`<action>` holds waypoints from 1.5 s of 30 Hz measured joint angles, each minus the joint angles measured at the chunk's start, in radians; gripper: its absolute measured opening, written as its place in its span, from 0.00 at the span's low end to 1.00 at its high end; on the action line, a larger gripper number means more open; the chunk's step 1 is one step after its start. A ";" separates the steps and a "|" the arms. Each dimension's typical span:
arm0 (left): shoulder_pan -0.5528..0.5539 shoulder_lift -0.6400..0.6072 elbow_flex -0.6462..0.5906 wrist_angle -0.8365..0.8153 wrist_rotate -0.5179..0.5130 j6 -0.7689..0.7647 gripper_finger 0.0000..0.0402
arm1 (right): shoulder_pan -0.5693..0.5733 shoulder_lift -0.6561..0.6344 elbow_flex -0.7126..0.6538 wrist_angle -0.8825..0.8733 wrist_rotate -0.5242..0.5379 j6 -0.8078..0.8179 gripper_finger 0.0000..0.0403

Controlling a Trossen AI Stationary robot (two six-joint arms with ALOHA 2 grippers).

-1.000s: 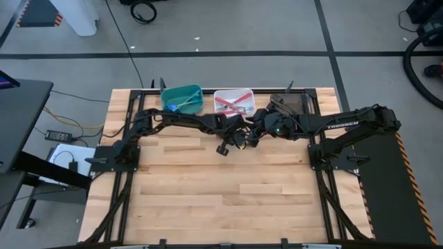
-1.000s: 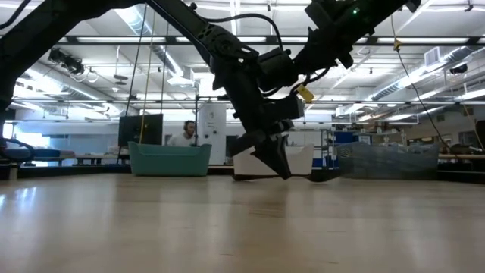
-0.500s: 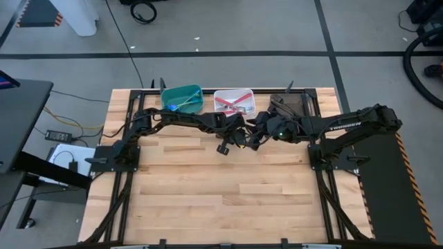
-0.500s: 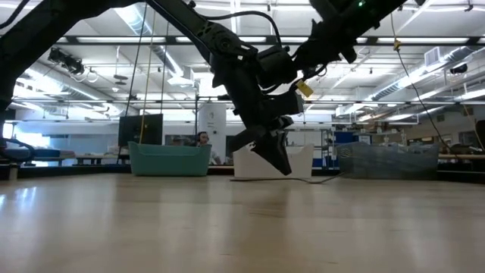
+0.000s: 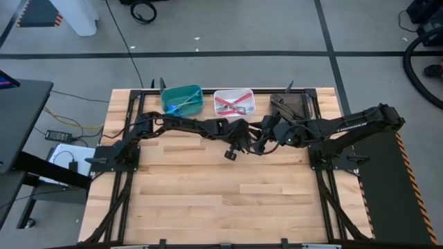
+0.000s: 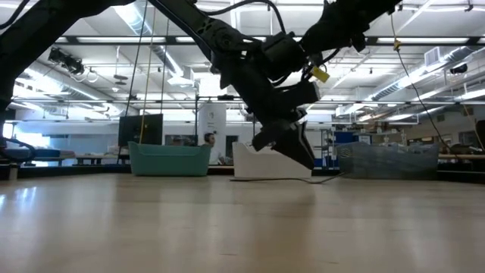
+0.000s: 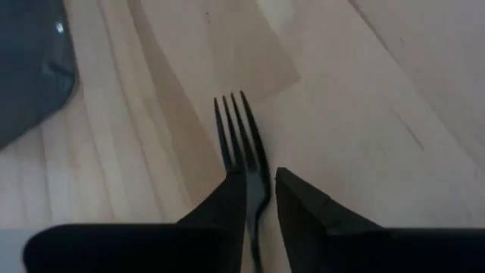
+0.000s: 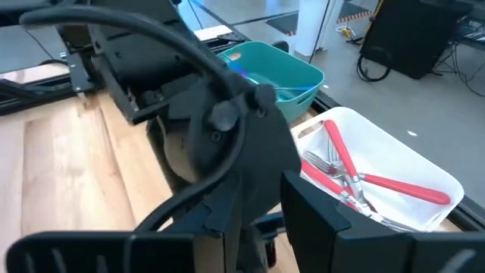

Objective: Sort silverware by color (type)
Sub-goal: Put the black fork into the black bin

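Lying flat on the counter a little in from its far edge, just in front of the white bin, a dark fork sits between the fingers of the left gripper. Its long axis runs straight along the line of reach, handle back in the narrow gap and prongs pointing ahead, away from the wrist. The fingers stand slightly apart on either side of the handle; whether they touch it I cannot tell. The left arm is clearly the nearer one. The right gripper hovers close beside the left wrist, fingers apart and holding nothing. Only the left wrist and low views show the fork; from above both arms hide it, while the high view shows the teal bin with blue pieces and red-handled forks in the white one.
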 joint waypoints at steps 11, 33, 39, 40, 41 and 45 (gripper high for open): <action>-0.076 0.009 -0.001 0.141 -0.194 -0.077 0.21 | 0.002 -0.002 0.001 -0.003 0.001 -0.002 0.25; -0.099 0.075 0.002 0.244 -0.261 -0.150 0.21 | 0.005 0.000 -0.001 -0.006 0.002 0.001 0.25; -0.104 0.075 -0.006 0.245 -0.261 -0.176 0.21 | 0.005 -0.001 -0.001 -0.005 0.001 0.001 0.25; -0.105 0.075 -0.006 0.245 -0.261 -0.176 0.21 | 0.005 -0.001 -0.001 -0.005 0.002 0.001 0.25; -0.106 0.080 -0.006 0.247 -0.261 -0.177 0.21 | 0.005 -0.001 -0.001 -0.005 0.001 0.001 0.26; -0.106 0.120 -0.007 0.272 -0.277 -0.176 0.21 | 0.006 -0.001 -0.001 -0.002 0.002 0.001 0.26</action>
